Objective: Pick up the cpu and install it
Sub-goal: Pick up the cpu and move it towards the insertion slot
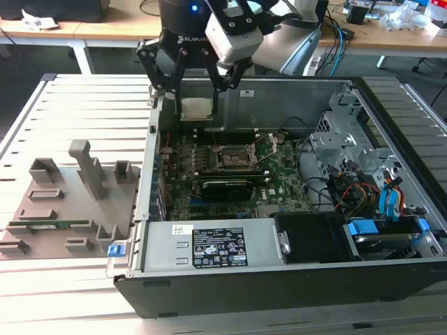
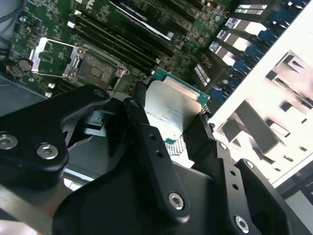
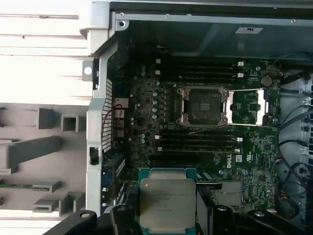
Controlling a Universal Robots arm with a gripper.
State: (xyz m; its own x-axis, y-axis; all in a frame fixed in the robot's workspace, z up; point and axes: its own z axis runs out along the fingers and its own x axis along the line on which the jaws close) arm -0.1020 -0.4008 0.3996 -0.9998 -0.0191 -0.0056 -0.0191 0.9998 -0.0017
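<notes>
My gripper (image 1: 197, 108) is shut on the cpu (image 1: 195, 107), a flat square chip with a silvery top and thin green rim. It hangs above the back left corner of the open computer case (image 1: 279, 286) in the exterior view. In both wrist views the cpu (image 3: 167, 203) (image 2: 172, 111) sits between the black fingers (image 2: 146, 142). The motherboard socket (image 1: 235, 158) (image 3: 203, 105) (image 2: 96, 67) lies open in the middle of the green board, its metal frame flipped up beside it. The chip is apart from the socket, toward the case's rear wall and left side.
A grey holder tray (image 1: 63, 202) with upright slots lies on the slatted table at the exterior view's left, with a long green memory stick (image 1: 52, 225) in it. Inside the case are memory slots (image 3: 198, 142), a black card (image 1: 227, 187), a power supply (image 1: 209, 248) and drive cables (image 1: 363, 188).
</notes>
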